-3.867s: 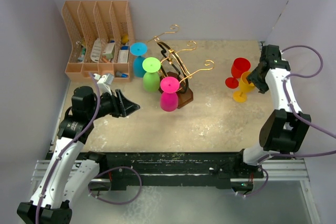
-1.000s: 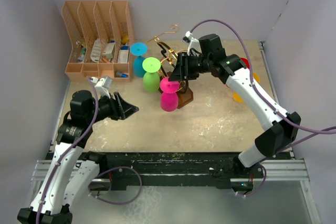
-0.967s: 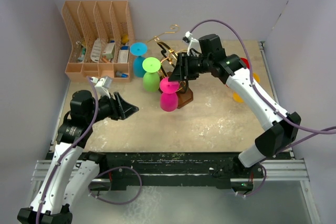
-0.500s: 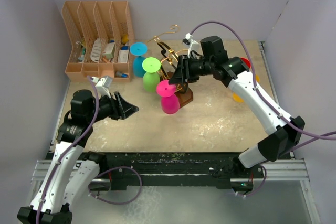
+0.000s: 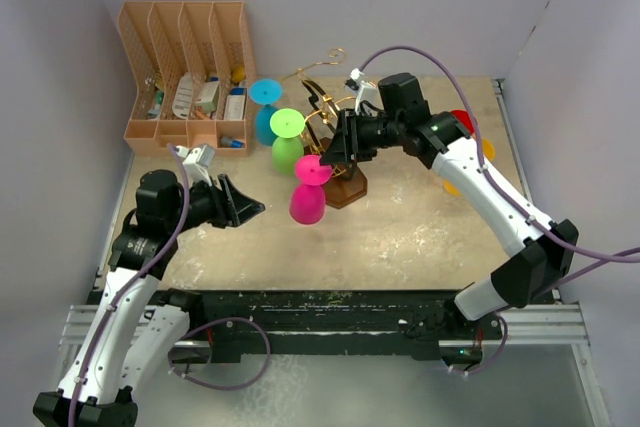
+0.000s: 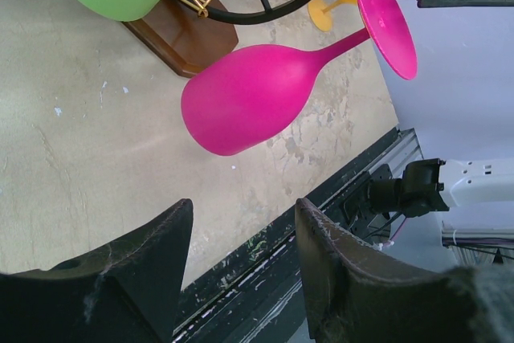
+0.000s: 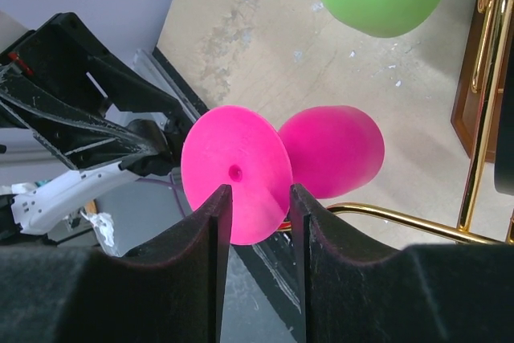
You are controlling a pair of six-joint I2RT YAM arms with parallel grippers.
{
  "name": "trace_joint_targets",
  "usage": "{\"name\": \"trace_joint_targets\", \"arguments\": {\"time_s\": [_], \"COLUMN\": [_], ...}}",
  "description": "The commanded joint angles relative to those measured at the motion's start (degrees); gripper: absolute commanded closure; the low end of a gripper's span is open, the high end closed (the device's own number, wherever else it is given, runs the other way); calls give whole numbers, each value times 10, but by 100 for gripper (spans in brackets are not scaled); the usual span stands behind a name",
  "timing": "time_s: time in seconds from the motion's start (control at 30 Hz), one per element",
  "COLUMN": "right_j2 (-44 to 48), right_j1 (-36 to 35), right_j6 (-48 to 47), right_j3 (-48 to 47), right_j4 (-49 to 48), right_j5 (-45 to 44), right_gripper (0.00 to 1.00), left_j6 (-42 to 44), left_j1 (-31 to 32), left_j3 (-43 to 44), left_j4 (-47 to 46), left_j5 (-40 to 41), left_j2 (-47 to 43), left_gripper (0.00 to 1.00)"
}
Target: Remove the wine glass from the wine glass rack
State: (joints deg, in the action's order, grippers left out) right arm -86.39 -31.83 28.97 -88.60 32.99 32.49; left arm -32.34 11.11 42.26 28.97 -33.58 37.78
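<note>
Wine glass (image 5: 306, 197) front-left of rack (image 5: 345, 182); organiser (image 5: 185, 72) behind-left.

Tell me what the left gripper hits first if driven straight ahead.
The left gripper would first meet the bowl of the pink wine glass, squarely ahead of its open jaws; the gap is hard to judge.

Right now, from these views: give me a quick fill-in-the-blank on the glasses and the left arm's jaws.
1. The tilted wine glass by the wine glass rack is ___ in colour.
2. The left gripper has its jaws ___ and holds nothing.
3. The glass between the blue glass and the tilted one is ___.
Missing words: pink; open; green.
</note>
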Motion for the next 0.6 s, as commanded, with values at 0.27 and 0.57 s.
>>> {"name": "trace_joint_targets", "arguments": {"time_s": [0.27, 0.57], "right_j2": [-10, -2], "right_j1": [-8, -10], "right_j6": [-11, -7], "right_j3": [-37, -34], "right_j4": [16, 2], "right_j5": [-42, 3], "right_gripper": [58, 59], "left_j6": [-3, -3], "left_j1": [-3, -2], "left_j3": [2, 1], "left_j4": [-25, -27], "left_j5": [0, 2], "left_j2": [4, 7], "left_gripper": [43, 43]}}
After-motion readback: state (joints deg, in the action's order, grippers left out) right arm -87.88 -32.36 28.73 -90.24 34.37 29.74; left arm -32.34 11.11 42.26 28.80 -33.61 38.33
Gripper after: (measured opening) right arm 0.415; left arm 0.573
